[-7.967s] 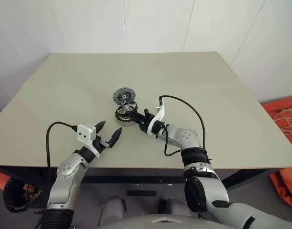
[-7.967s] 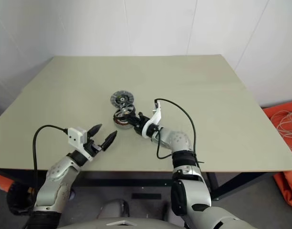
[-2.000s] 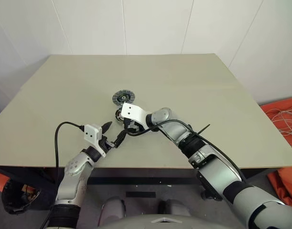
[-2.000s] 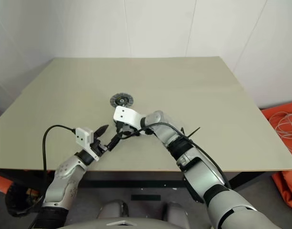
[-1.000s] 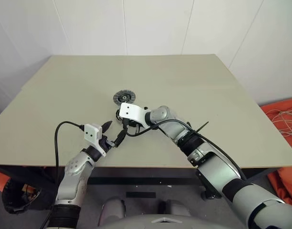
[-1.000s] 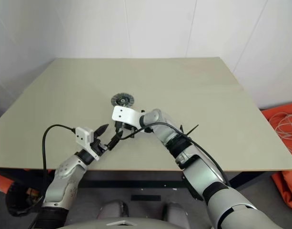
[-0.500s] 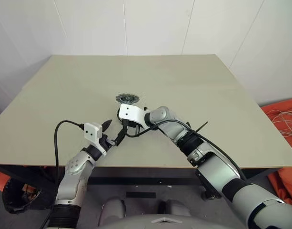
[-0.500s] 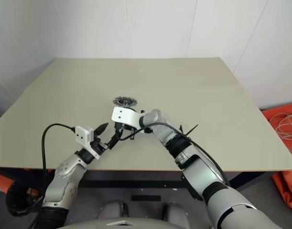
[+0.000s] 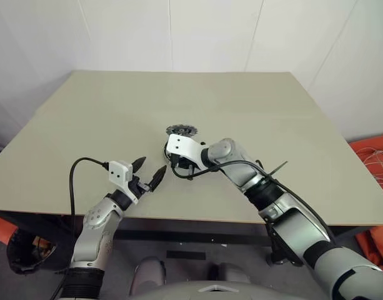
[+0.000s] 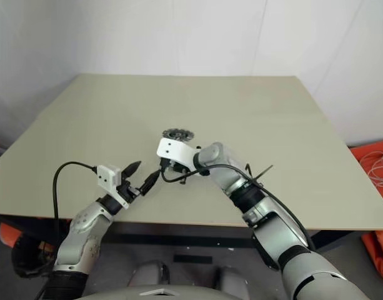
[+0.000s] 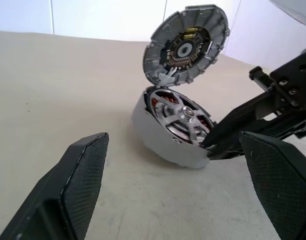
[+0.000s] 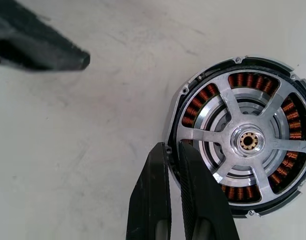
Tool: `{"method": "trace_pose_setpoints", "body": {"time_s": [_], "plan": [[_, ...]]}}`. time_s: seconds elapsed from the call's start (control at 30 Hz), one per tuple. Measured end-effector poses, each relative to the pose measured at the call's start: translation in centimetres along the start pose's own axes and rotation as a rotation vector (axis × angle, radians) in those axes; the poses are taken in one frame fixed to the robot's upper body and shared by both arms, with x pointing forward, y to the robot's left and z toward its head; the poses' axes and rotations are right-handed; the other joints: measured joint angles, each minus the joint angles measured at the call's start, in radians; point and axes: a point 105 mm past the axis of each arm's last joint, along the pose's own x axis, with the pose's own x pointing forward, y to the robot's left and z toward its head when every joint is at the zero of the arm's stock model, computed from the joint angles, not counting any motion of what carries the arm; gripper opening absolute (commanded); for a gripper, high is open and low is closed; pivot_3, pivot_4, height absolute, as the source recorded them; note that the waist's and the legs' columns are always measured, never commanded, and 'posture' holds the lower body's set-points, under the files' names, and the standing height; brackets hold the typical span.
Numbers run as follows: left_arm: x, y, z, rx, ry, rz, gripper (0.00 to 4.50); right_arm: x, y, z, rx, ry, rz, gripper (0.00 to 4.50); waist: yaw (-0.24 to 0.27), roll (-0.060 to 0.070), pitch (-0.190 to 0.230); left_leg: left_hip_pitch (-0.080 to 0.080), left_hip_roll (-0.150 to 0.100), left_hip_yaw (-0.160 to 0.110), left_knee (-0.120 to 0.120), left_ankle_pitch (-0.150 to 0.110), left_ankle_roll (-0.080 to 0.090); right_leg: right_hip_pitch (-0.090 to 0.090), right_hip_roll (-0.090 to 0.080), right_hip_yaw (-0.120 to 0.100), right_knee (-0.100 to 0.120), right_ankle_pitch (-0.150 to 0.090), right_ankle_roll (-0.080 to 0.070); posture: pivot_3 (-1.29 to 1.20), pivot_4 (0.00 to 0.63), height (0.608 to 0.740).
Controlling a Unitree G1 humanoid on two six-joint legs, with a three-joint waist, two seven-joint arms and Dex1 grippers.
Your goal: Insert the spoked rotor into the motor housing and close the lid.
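now the right tool (image 12: 173, 150), pinched together, angles down beside the motor housing (image 12: 192, 120).

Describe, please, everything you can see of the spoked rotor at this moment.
The spoked rotor is a shiny silver metal wheel: a thin rim, six flat spokes and a round central hub with a small brass-coloured bore. It sits inside the motor housing, whose copper-orange windings show through the gaps between the spokes. The housing's grey lid stands open, tilted up behind it. The right gripper, fingers shut, has its tips at the housing's rim beside the rotor; whether they touch the rotor itself cannot be told.
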Motion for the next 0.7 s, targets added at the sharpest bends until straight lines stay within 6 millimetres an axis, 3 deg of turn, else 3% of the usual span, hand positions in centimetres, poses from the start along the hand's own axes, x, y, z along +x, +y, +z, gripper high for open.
{"method": "trace_pose_setpoints", "body": {"time_s": [0.47,0.6,0.7], "plan": [[0.1,-0.4,-1.0,-0.027,0.018,-0.007,4.5,-4.6,2.1,-2.2,0.109,0.092,0.078,0.01,0.0,0.0,0.0,0.001,0.0,0.0,0.0,0.0,0.0,0.0,0.0,0.0,0.0,-0.003,0.006,0.0,0.0,0.74],[0.3,-0.9,-1.2,-0.035,0.021,-0.015,4.5,-4.8,2.8,-2.0,0.183,0.091,0.086,0.01,-0.002,0.0,0.0,0.001,0.001,0.0,0.0,0.0,0.0,0.0,0.0,0.0,0.0,-0.003,0.006,0.0,0.0,0.74],[0.3,-1.2,-1.1,-0.033,0.017,-0.014,4.5,-3.6,3.1,-1.3,0.277,0.065,0.043,0.01,-0.003,0.0,0.0,0.001,0.001,0.0,0.0,0.0,-0.001,-0.001,0.0,0.0,0.0,-0.003,0.006,0.0,0.0,0.74]]}}
